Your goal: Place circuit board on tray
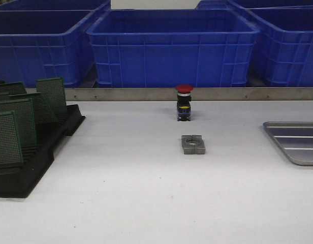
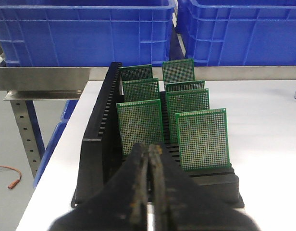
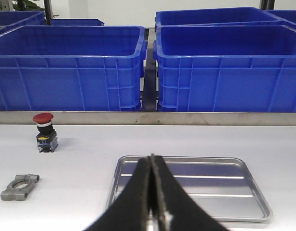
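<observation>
Circuit boards: we count several green perforated circuit boards (image 2: 140, 125) standing upright in the black slotted rack (image 1: 32, 165) at the desk's left edge.
Tray: the silver ribbed tray (image 3: 189, 185) lies flat at the desk's right edge, well apart from the rack, and we see nothing on it.
Left gripper: the left gripper (image 2: 149, 185) hangs just before the rack's near end, its fingers pressed together on nothing.
Right gripper: the right gripper (image 3: 153, 192) hovers over the tray's near rim, fingers likewise closed and empty.
Desk middle: a red-capped push button (image 1: 184, 102) stands toward the far edge, a grey metal clamp (image 1: 193, 144) lying nearer (apart from it).
Background: we see blue bins (image 1: 171, 46) beyond the desk's far edge.
</observation>
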